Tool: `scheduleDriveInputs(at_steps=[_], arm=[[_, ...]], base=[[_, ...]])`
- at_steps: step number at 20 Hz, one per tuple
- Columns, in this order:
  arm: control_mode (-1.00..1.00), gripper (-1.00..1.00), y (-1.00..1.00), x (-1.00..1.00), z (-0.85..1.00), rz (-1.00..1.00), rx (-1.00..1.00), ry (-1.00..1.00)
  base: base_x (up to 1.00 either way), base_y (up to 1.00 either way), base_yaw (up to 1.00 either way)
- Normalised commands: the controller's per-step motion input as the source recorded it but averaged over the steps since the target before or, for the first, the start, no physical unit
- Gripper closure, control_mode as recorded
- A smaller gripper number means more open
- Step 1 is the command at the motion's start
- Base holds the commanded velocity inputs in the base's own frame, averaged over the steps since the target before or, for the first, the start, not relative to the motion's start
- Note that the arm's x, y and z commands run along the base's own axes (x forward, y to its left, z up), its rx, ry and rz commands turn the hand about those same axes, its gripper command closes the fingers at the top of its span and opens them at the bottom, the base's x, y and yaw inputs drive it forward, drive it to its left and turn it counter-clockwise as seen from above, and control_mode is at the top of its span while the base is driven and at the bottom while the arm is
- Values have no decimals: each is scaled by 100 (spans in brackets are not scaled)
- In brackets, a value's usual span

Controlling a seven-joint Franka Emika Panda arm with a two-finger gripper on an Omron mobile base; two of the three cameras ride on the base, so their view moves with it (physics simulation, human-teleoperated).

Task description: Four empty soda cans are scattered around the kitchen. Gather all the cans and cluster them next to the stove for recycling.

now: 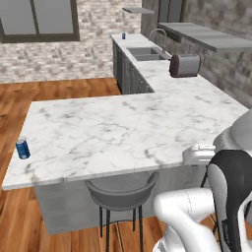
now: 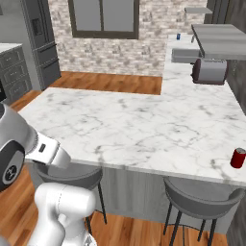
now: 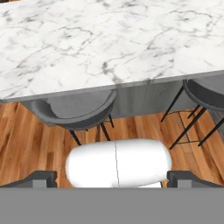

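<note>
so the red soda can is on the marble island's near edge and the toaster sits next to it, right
Not quite. The red soda can does stand near the white marble island counter's near edge, but the silver and dark toaster sits far off, at the back by the sink, as the right base view shows.

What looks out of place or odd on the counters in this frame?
Soda cans stand apart on the marble counter: a blue can upright at its left edge, a red can upright near its right front edge, and a small blue can far back past the sink. Nothing is tipped, spilled or damaged.
</note>
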Motion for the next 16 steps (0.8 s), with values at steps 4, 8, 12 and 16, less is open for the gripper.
scheduleDriveInputs(at_steps=[4, 8, 12, 16], arm=[[-100, -100, 0, -32, 0, 2, 3, 0], [100, -100, 0, -25, 0, 0, 1, 0], [100, -100, 0, 0, 0, 0, 0, 0], [100, -100, 0, 0, 0, 0, 0, 0]], base=[[0, 0, 0], [-7, -1, 0], [-22, -35, 0], [-15, -58, 3]])
